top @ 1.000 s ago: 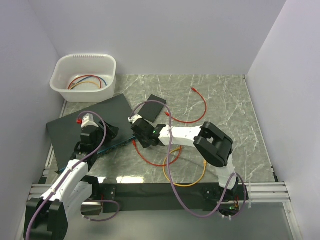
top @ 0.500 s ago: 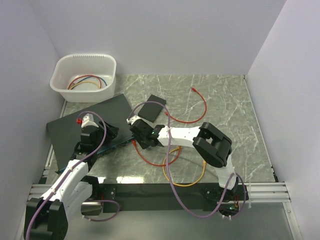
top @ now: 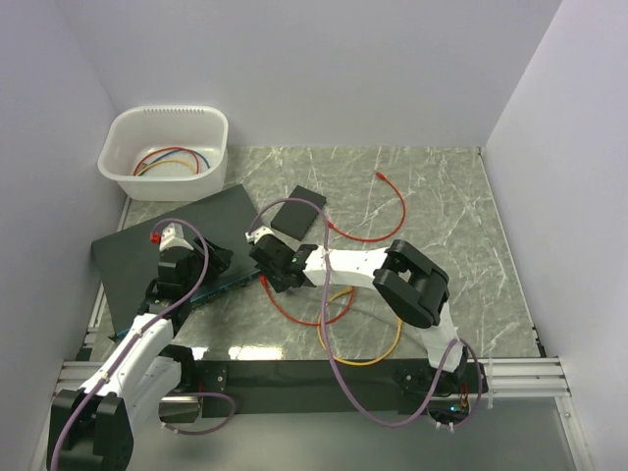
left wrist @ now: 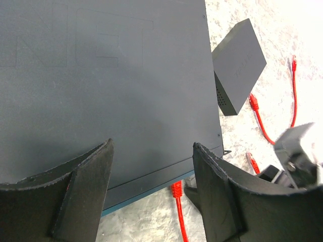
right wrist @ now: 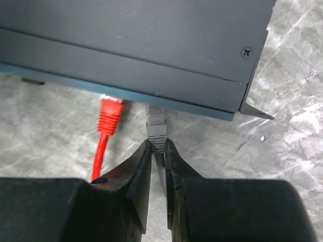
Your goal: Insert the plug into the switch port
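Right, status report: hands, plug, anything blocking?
Left hand open over switch. Right hand shut on grey plug at switch front. Red plug beside it, ungripped.

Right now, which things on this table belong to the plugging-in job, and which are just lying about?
Job: switch, its teal port face, red plug at that face, grey plug pinched in the right gripper.
Lying about: small black box, orange-yellow cable, loose red cable, white tub of cables.

Left gripper [left wrist: 151, 151] spread wide; right gripper [right wrist: 157, 147] pinched on grey plug [right wrist: 156, 126].
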Controlling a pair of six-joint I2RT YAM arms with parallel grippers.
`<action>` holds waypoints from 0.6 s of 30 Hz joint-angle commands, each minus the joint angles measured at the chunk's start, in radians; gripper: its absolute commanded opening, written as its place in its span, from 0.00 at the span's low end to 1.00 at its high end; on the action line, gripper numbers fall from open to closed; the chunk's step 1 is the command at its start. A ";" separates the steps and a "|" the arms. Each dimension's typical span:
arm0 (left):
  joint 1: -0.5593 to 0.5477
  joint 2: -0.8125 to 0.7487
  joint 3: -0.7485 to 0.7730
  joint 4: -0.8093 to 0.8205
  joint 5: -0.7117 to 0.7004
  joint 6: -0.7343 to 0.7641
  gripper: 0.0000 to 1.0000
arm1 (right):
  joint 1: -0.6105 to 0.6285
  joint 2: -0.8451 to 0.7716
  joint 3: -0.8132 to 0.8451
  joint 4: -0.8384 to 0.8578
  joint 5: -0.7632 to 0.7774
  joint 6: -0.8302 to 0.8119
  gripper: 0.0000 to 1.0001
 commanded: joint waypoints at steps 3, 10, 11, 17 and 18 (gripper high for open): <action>0.006 -0.017 -0.010 0.039 0.006 0.006 0.69 | -0.038 0.029 0.065 0.013 0.057 0.025 0.00; 0.006 -0.017 -0.012 0.042 0.007 0.004 0.69 | -0.052 0.009 0.038 0.024 0.060 0.064 0.00; 0.006 -0.017 -0.012 0.040 0.007 0.004 0.69 | -0.050 0.012 0.048 0.020 0.059 0.076 0.00; 0.006 -0.022 -0.012 0.039 0.007 0.004 0.69 | -0.041 0.037 0.125 -0.022 0.043 0.130 0.00; 0.006 -0.022 -0.012 0.039 0.006 0.004 0.69 | -0.036 0.046 0.139 -0.028 0.051 0.136 0.00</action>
